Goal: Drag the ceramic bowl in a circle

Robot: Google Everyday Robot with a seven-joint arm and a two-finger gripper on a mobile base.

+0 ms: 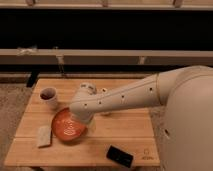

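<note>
Gripper (83,121) at ceramic bowl (65,127) rt rim, mostly hidden by arm (125,97), open/shut can't tell

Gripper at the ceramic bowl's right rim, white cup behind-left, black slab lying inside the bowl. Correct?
No. Camera view shows the black slab on the table, front right, apart from the ceramic bowl. The gripper at the bowl's right rim and the white cup are as stated.

On the table (127,131), the bowl (65,127) sits left of centre. The cup (48,94) stands behind it to the left, and a block (44,136) lies just beside it on the left. A flat device (120,156) lies near the front edge, to the right. The arm (125,97) reaches in from the right, with the claw (86,124) at the bowl's right rim.
</note>
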